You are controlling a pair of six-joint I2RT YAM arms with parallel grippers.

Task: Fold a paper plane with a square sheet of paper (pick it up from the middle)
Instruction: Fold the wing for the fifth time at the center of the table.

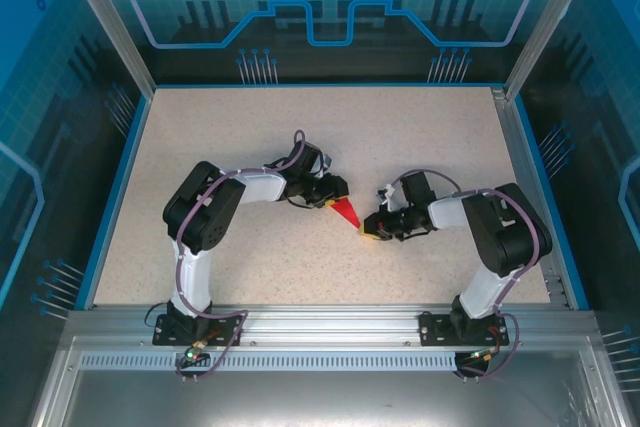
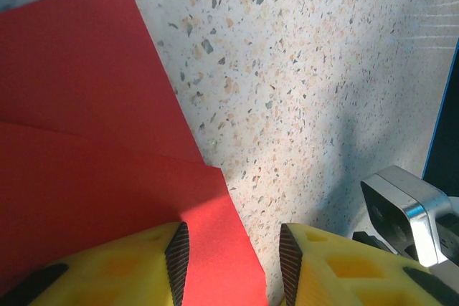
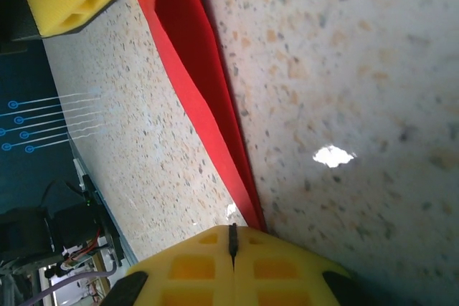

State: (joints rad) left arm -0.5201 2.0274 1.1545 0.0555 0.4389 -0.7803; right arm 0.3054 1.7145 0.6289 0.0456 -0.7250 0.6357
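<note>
Bright red folded paper plane (image 1: 345,212) lies on my speckled counter (image 1: 250,127), sharp tip at the shut right fingers (image 3: 193,266), wide end between the half-open left fingers (image 2: 115,266).

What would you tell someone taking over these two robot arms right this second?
Left gripper: half-open, jaws apart at a corner at the wide end of the red paper, which lies on the table.
Right gripper: shut, at the paper's narrow tip; I cannot tell whether it pinches or only presses it.
Done: the sheet is folded into a narrow pointed wedge with overlapping layers.
Left: probably the last folds; a finished plane is not evident yet.
</note>
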